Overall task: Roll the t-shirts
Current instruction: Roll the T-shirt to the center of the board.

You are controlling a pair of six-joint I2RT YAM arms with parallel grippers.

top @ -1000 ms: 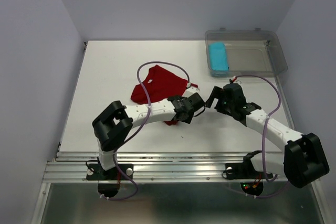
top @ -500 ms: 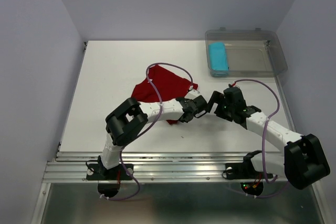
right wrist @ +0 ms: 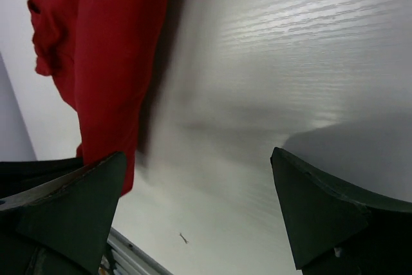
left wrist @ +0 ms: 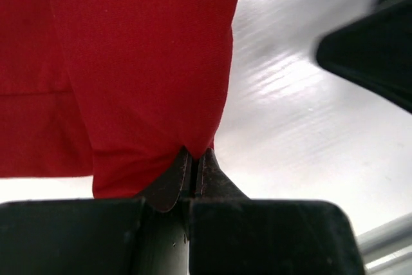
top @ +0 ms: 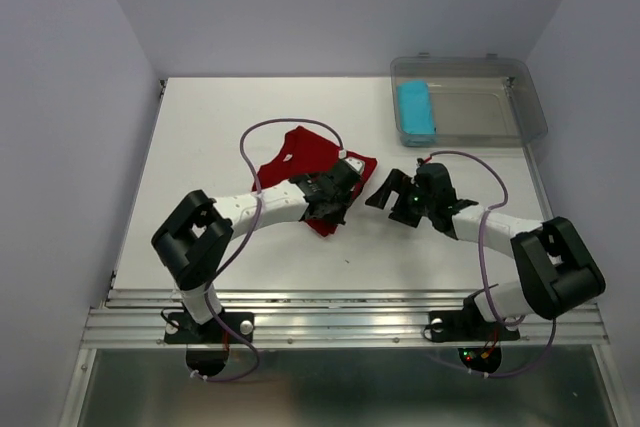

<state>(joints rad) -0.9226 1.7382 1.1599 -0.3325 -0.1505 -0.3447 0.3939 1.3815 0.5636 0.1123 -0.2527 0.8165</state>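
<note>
The dark red t-shirt (top: 300, 159) lies crumpled at the table's middle. My left gripper (top: 342, 192) is at its right edge. In the left wrist view the gripper (left wrist: 194, 159) is shut on a fold of the red t-shirt (left wrist: 129, 62), pinched at the fingertips. My right gripper (top: 381, 192) hangs open just to the right of the shirt, with only bare table between its fingers (right wrist: 196, 156). The red t-shirt (right wrist: 103, 62) fills the left of that view. The light cyan-blue t-shirt (top: 415, 112) sits as a compact roll inside the bin.
The clear plastic bin (top: 500, 107) stands at the back right of the white table (top: 200, 147). Purple cables loop over both arms. A metal rail (top: 330, 322) runs along the near edge. Grey walls close in the left, back and right.
My left gripper closed on the red t-shirt's edge and otherwise barely moved. The right gripper moved left toward the shirt and stayed open.
</note>
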